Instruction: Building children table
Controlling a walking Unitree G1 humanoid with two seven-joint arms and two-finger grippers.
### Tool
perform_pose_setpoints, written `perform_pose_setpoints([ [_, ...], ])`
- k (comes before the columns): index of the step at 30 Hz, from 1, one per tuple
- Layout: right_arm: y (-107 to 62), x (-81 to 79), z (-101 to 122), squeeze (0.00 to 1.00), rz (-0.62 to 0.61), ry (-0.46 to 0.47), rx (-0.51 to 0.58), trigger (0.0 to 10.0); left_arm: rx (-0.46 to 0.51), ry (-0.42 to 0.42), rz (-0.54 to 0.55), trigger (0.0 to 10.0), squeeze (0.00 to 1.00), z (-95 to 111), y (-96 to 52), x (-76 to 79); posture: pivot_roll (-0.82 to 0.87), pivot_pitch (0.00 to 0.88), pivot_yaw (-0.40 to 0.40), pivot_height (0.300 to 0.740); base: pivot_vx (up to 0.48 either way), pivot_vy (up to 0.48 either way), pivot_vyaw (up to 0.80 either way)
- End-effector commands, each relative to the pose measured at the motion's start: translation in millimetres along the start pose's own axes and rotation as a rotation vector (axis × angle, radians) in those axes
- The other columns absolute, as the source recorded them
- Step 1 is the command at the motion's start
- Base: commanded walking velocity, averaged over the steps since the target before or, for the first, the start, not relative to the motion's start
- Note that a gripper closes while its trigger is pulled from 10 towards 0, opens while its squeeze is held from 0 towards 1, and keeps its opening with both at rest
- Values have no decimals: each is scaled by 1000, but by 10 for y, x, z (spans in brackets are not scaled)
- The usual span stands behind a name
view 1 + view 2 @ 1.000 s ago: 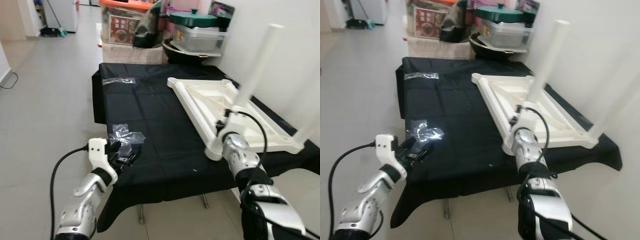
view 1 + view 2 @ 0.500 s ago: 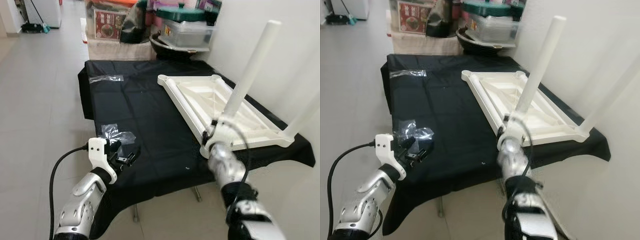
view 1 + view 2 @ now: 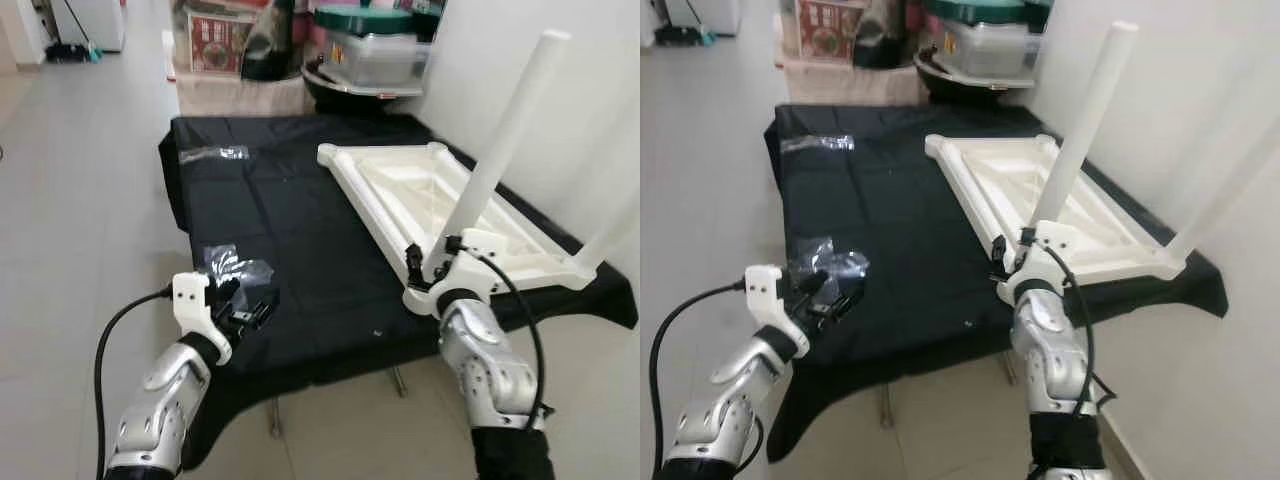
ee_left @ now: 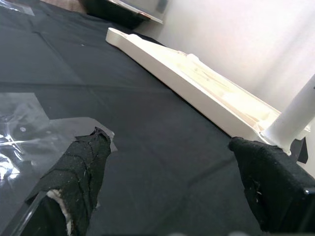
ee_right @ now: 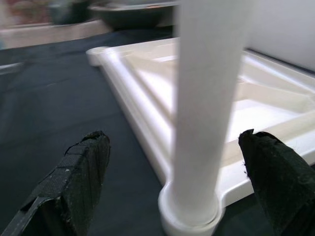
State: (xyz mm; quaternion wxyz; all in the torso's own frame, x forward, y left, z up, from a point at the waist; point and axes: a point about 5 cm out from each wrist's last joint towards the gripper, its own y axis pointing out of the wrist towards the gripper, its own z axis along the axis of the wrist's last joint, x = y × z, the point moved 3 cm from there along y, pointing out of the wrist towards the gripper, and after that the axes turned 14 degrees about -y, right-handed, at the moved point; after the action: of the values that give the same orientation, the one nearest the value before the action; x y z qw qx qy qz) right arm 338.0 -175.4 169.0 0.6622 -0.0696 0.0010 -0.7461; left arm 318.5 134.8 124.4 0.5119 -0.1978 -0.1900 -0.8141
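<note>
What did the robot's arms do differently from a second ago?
The right gripper has swung back up to the near white leg, open, fingers on either side of it. The left gripper stayed open over the clear tape on the cloth. The upturned table top did not move; the camera shifted.

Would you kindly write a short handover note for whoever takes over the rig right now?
Right gripper: open, fingers either side of the near white cylindrical plastic leg, not closed on it.
Left gripper: open, over the near left edge of the black cloth-covered work table, by crossed strips of clear tape.
The white plastic children's tabletop lies upside down on the cloth.
Done: two legs stand in its near corners, the second on the right.
Left: the far corners show no legs.
</note>
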Motion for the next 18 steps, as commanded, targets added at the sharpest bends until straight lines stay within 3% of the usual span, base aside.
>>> perform_pose_setpoints([
  [1,-167,-106,-92,1000,144,-9,-46,10000,-3,-13,-8,10000,0,-7,-18,31,-52,0,-114,740,0,0,0],
  [4,-212,-151,-117,1000,198,-8,-55,10000,-2,-13,-8,10000,0,-3,-21,33,-55,0,-111,740,0,0,0],
  [6,-263,-265,-84,1000,299,-26,-35,10000,-5,-16,-12,10000,0,2,-19,39,-56,0,-105,740,0,0,0],
  [7,-237,-308,-76,0,314,-57,-36,10000,-7,-17,-13,10000,0,3,-18,38,-54,0,-105,740,0,0,0],
  [11,-218,-333,-71,0,321,-79,-40,10000,-8,-17,-14,10000,0,3,-18,37,-54,0,-105,740,0,0,0],
  [12,-162,-365,-103,0,317,-153,-94,10000,-6,-9,-8,10000,0,9,-24,24,-44,0,-112,740,0,0,0],
  [14,-144,-388,-105,0,330,-156,-107,10000,-1,-2,1,10000,0,13,-30,15,-42,0,-115,740,0,0,0],
  [17,-154,-430,-89,0,374,-135,-110,10000,7,7,13,10000,0,17,-40,6,-39,0,-114,740,0,0,0],
  [18,-173,-507,-74,0,455,-74,-104,10000,11,32,32,10000,0,21,-45,3,-39,0,-113,740,0,0,0],
])
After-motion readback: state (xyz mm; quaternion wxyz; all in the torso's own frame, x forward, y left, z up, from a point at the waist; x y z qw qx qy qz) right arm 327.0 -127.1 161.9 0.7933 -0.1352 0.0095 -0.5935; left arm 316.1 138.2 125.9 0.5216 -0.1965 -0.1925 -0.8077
